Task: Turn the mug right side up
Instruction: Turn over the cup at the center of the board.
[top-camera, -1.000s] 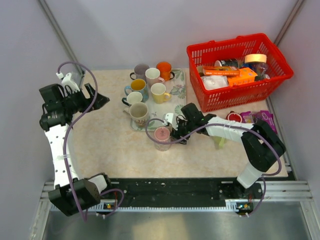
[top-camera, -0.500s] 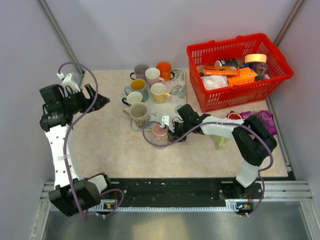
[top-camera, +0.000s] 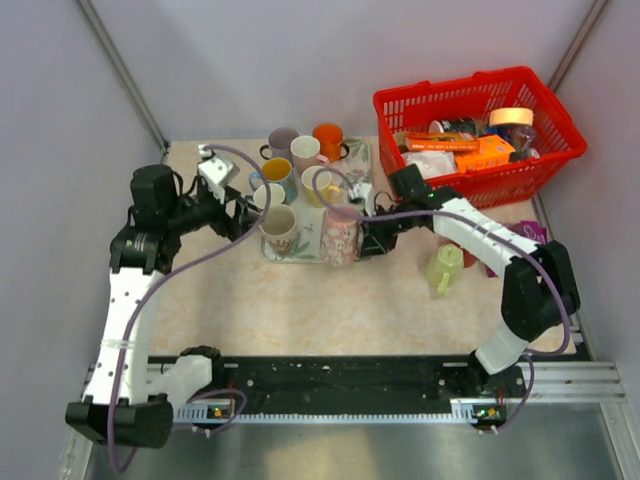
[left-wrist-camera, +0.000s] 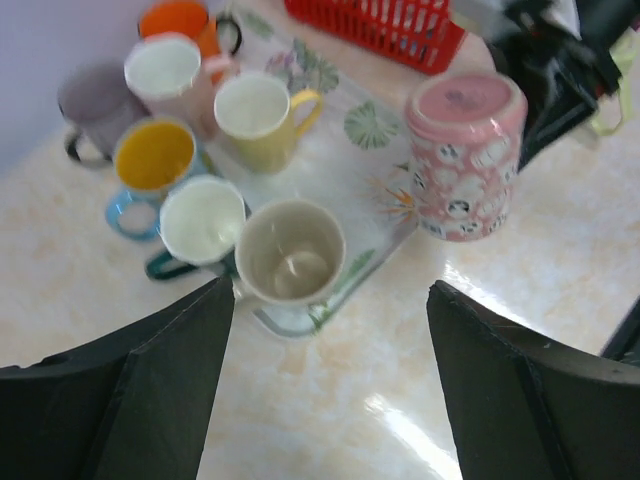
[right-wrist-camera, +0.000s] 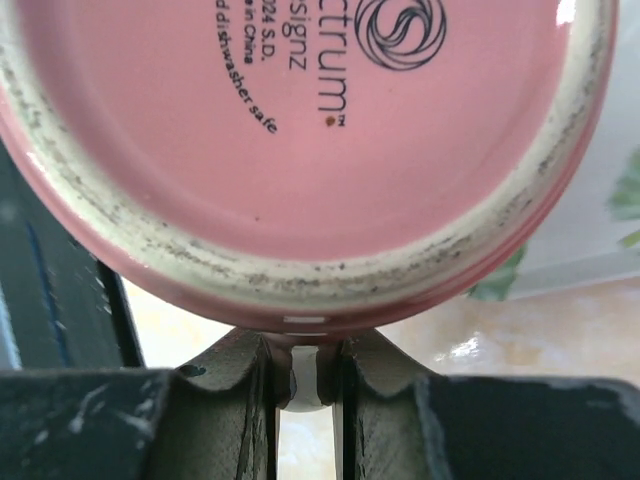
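The pink patterned mug (top-camera: 340, 237) is upside down, base up, at the near right edge of the floral tray (top-camera: 354, 172). My right gripper (top-camera: 368, 238) is beside it on the right, shut on its white handle (right-wrist-camera: 305, 372); the pink base (right-wrist-camera: 300, 110) fills the right wrist view. In the left wrist view the mug (left-wrist-camera: 465, 155) looks slightly tilted. I cannot tell whether it rests on the surface. My left gripper (top-camera: 245, 215) is open and empty, hovering just left of the tray, its fingers (left-wrist-camera: 150, 400) wide apart over bare table.
Several upright mugs stand on the tray (left-wrist-camera: 372, 165), the beige one (left-wrist-camera: 290, 250) closest to my left gripper. A red basket (top-camera: 478, 140) of groceries sits at the back right. A green mug (top-camera: 445, 268) stands in front of my right forearm, and snack packets (top-camera: 520, 235) lie partly hidden under the arm.
My right gripper has shut on the mug's handle and carried the mug back and right to the tray's edge. My left arm has swung in from the far left toward the tray.
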